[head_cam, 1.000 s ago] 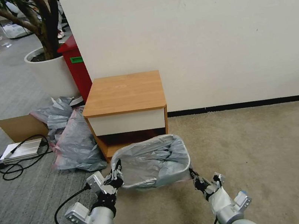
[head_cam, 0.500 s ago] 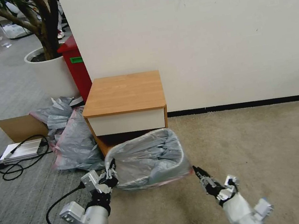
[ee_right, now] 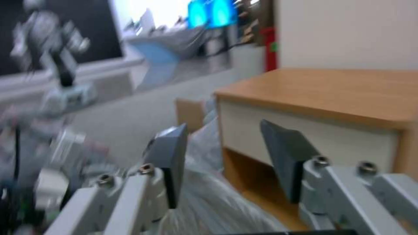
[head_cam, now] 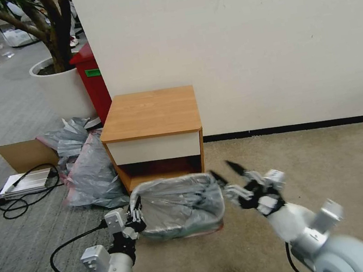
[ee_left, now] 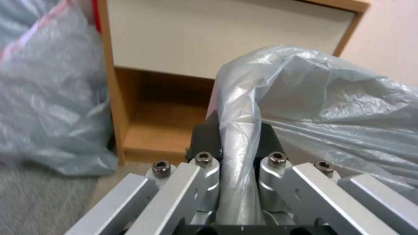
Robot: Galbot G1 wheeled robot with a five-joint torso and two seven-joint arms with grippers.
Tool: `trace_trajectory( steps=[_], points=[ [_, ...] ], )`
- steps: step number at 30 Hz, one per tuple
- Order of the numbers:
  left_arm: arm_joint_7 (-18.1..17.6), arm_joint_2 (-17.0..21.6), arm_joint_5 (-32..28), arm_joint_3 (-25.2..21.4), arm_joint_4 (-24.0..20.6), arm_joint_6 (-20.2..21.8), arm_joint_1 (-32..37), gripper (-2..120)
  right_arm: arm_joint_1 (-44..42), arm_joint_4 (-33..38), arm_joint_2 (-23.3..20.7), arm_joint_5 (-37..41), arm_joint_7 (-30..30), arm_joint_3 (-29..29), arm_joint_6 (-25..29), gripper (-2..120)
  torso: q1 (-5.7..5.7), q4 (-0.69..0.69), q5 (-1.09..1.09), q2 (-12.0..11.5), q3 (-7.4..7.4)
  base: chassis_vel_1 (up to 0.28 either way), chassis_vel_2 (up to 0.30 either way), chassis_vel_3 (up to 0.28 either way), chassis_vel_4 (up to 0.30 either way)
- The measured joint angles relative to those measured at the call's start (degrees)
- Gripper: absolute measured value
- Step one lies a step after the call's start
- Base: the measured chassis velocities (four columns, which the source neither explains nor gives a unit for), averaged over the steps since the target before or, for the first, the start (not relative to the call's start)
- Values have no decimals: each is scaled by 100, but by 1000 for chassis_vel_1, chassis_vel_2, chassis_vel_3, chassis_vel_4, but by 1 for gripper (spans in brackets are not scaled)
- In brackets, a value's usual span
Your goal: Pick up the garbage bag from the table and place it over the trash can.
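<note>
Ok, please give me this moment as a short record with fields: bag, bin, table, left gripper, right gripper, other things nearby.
garbage bag: grey, pink rim, draped over the trash can's mouth
trash can: on the carpet in front of the table
table: wooden nightstand, top bare
left gripper: at the bin's left edge, shut on a fold of the bag
right gripper: open, lifted beside the bin's right edge, holding nothing
heap of bags: on the floor, left of the table
</note>
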Motion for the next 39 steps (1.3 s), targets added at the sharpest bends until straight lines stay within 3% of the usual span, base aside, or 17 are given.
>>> trace_trajectory(
  steps=[9,13,18,27,39],
  points=[
    [198,146,800,26,-118,-240,80,7,1471,-297,-1020,-700,94,-1547,-586,11,0,-1,0,0,0,0,0,0,0],
    [268,124,1159,32,-160,-415,128,7,1861,-329,-1228,-787,86,-1989,-988,5,0,-1,0,0,0,0,0,0,0],
    [335,81,1429,76,-226,-540,168,7,2185,-398,-1221,-903,155,-2325,-1376,5,0,-2,0,0,0,0,0,0,0],
    [479,75,1751,130,-394,-679,251,7,2759,-569,-825,-1504,667,-2936,-2209,5,0,-2,0,0,0,0,0,0,0],
    [514,50,1816,345,-465,-670,238,7,3226,-797,-452,-1856,907,-3441,-2672,5,0,-1,-1,0,0,0,0,0,0]
  ],
)
